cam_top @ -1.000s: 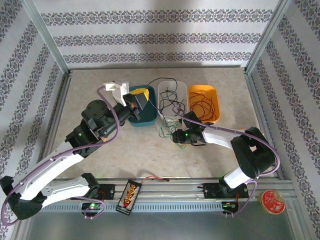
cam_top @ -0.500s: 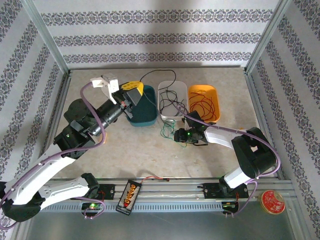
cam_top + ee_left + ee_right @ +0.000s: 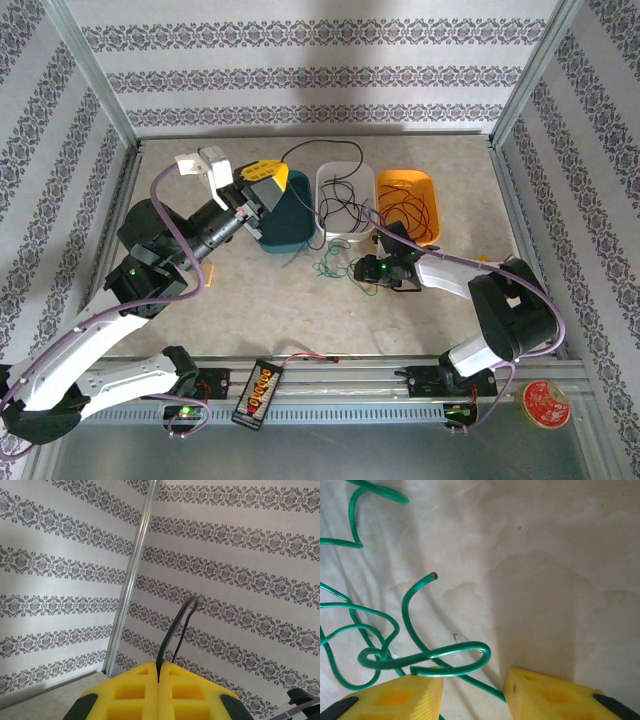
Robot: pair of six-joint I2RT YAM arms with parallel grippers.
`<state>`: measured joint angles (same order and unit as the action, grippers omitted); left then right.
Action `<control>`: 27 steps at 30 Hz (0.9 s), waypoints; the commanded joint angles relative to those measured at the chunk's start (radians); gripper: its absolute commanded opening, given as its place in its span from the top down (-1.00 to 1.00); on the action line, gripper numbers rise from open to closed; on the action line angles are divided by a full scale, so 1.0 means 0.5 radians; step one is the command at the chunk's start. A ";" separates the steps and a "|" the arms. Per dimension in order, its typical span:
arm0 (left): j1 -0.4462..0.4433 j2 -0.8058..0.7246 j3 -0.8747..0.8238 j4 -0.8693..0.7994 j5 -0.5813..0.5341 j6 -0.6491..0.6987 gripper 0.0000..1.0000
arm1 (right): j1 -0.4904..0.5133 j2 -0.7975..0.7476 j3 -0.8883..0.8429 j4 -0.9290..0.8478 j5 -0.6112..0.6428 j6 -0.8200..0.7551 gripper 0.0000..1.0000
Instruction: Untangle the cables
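Observation:
My left gripper (image 3: 263, 186) hangs above the teal bin's (image 3: 288, 232) left rim, shut on a black wire (image 3: 318, 148). The wire arcs up and right, then drops into the white tray (image 3: 346, 176), where more black wires (image 3: 343, 210) lie. In the left wrist view the yellow fingers (image 3: 135, 692) are pressed together, my left gripper (image 3: 159, 667) pinching the black wire (image 3: 176, 628) that loops up from the seam. Green wires (image 3: 328, 264) lie tangled on the table. My right gripper (image 3: 366, 271) sits low beside them, open. Its view shows my right gripper (image 3: 473, 681) astride a green wire loop (image 3: 451, 652). Red wires (image 3: 408, 211) fill the orange tray (image 3: 406, 178).
A black-orange battery pack (image 3: 258, 390) with its red-black lead lies on the front rail. A red disc (image 3: 546, 402) sits at the front right. Metal frame posts (image 3: 96, 78) and patterned walls close in the table (image 3: 250, 290).
My left gripper has risen higher above the teal bin, pulling the black wire up into a taller arc. My right gripper has edged slightly right by the green wires.

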<state>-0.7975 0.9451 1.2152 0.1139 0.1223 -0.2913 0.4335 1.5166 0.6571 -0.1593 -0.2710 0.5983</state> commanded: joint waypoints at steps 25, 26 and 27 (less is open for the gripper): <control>0.486 1.632 0.786 -0.312 -0.192 -0.378 1.00 | -0.134 -1.118 -0.061 -0.451 0.611 0.022 0.01; 0.487 1.693 0.775 -0.348 -0.169 -0.402 1.00 | -0.134 -1.124 -0.068 -0.456 0.599 0.018 0.01; 0.486 1.748 0.763 -0.369 -0.134 -0.429 1.00 | -0.134 -1.123 -0.073 -0.461 0.595 0.014 0.01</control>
<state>-0.5541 1.7882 1.6089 -0.0307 0.0406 -0.4618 0.3748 0.9714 0.6197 -0.3603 0.0368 0.6228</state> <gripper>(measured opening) 0.044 0.494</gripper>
